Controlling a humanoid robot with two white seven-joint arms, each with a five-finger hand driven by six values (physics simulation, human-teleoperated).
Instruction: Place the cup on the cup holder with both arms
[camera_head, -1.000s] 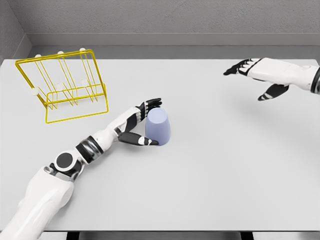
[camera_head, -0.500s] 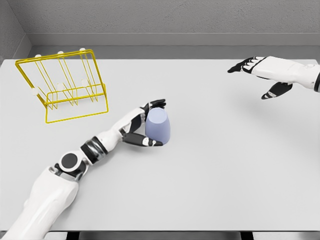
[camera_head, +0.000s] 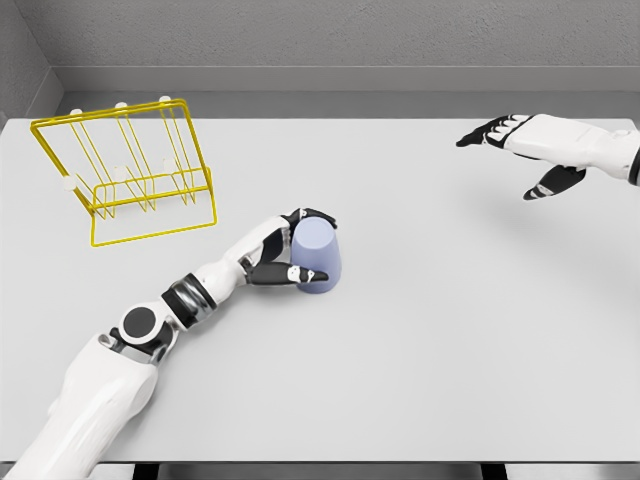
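While the left robot hand (camera_head: 287, 250) grips it, the lavender cup (camera_head: 317, 255) stands inverted

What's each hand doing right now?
Left hand: closed around the lavender cup on the table.
Right hand: open, holding nothing, above the table's far right.

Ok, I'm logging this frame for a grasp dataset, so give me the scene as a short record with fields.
surface: white table
cup: lavender cup, upside down, on the table near the centre
left hand: left hand curled around the cup's left side
right hand: right hand open, raised at the far right, away from the cup
cup holder: yellow wire rack, far left, holds nothing
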